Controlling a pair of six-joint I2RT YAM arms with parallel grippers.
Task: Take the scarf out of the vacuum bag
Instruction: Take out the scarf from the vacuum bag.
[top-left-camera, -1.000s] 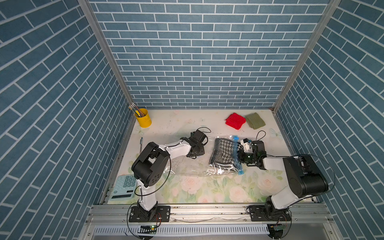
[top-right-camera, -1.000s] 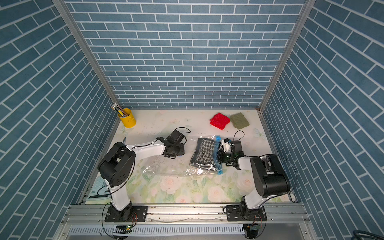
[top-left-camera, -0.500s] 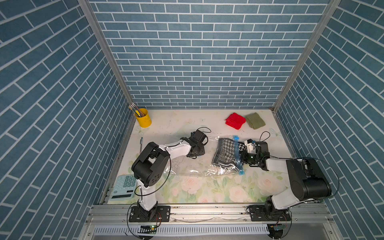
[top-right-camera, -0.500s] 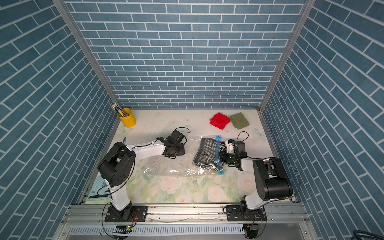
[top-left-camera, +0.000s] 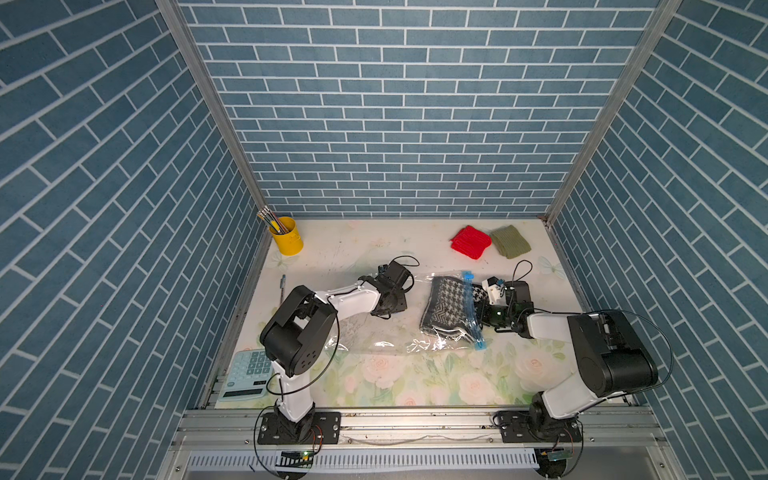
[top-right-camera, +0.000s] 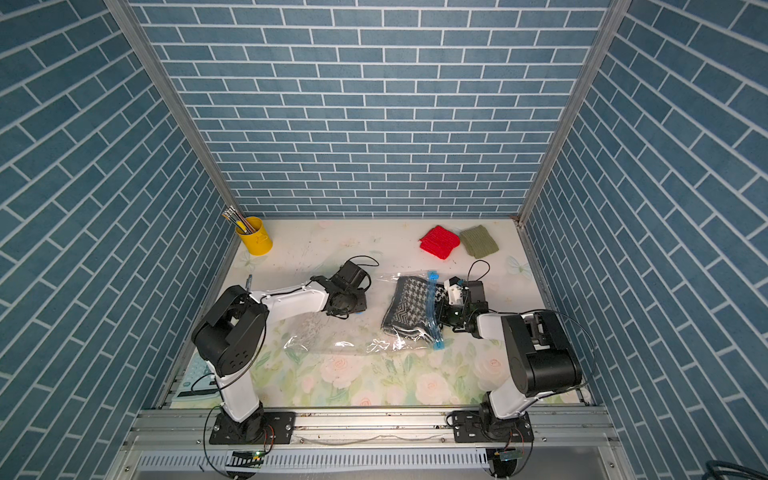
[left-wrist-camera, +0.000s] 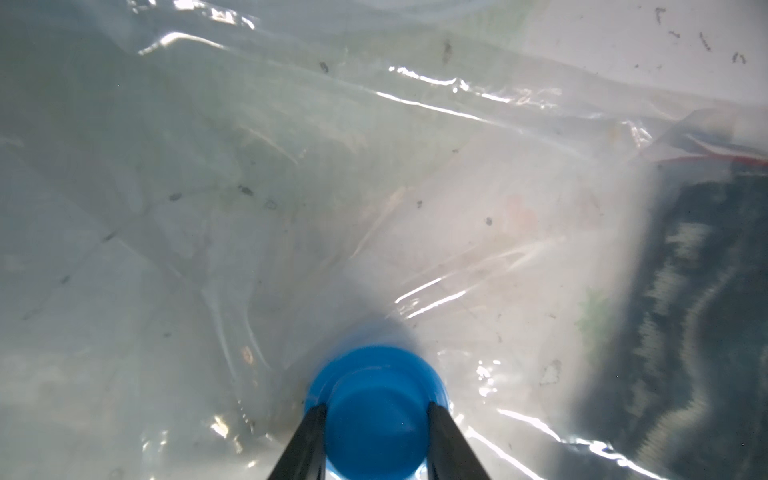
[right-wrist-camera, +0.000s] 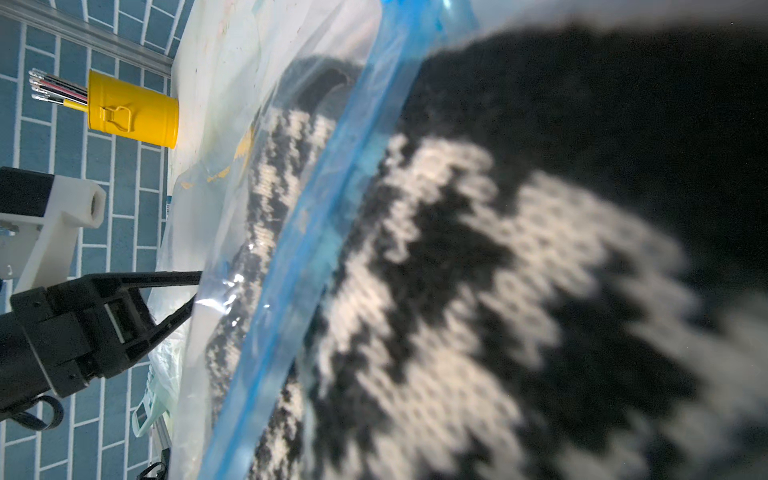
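Note:
The vacuum bag (top-left-camera: 374, 332) lies flat and clear across the middle of the table, its light-blue zip strip (top-left-camera: 473, 311) at its right end. The black-and-white scarf (top-left-camera: 451, 305) lies mostly inside the bag, and one end pokes out past the strip. My right gripper (top-left-camera: 486, 313) is at that end, shut on the scarf (right-wrist-camera: 478, 270), which fills the right wrist view and hides the jaws. My left gripper (left-wrist-camera: 376, 411) is shut on the bag's round blue valve cap (left-wrist-camera: 376, 399), near the bag's middle, left of the scarf.
A red knit piece (top-left-camera: 471, 242) and an olive-green one (top-left-camera: 510, 241) lie at the back right. A yellow cup of pencils (top-left-camera: 286, 237) stands at the back left. A pen (top-left-camera: 282, 286) and a calculator (top-left-camera: 248, 374) lie along the left edge.
The scarf's end has stayed out past the zip strip, in my right gripper. The left arm has stayed on the valve cap.

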